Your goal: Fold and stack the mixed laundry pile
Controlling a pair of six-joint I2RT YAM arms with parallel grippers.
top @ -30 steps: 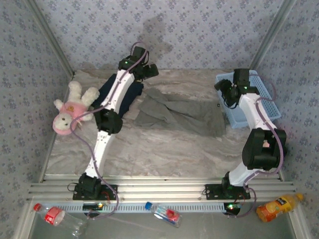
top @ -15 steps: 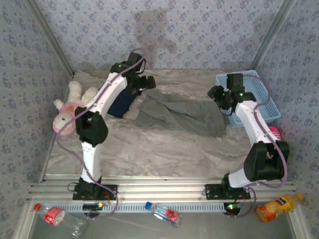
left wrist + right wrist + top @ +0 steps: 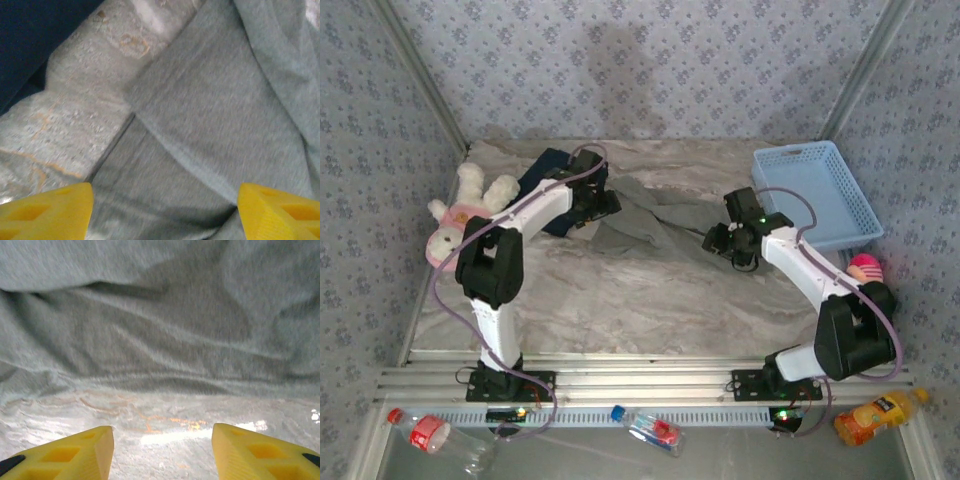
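The olive-grey garment [image 3: 660, 220] lies wrinkled across the middle of the table. The dark navy garment [image 3: 548, 175] lies bunched at the back left, partly under my left arm. My left gripper [image 3: 595, 202] hovers low over the grey garment's left end. In the left wrist view it [image 3: 162, 215] is open, with grey cloth [image 3: 210, 115] between its yellow fingertips and navy cloth [image 3: 30, 35] at the upper left. My right gripper [image 3: 723, 240] is at the garment's right end. In the right wrist view it [image 3: 162, 450] is open over bare table, just short of the garment's edge [image 3: 150, 335].
A light blue basket [image 3: 815, 190] stands at the back right. A pink-and-cream plush toy [image 3: 460, 225] lies at the left edge, and a small pink object [image 3: 865, 266] at the right. Bottles [image 3: 650, 428] lie beyond the near rail. Patterned walls close in three sides.
Both arms swung in and down onto the grey garment, the left from the navy garment at the back, the right from beside the basket. The left jaws have narrowed somewhat.
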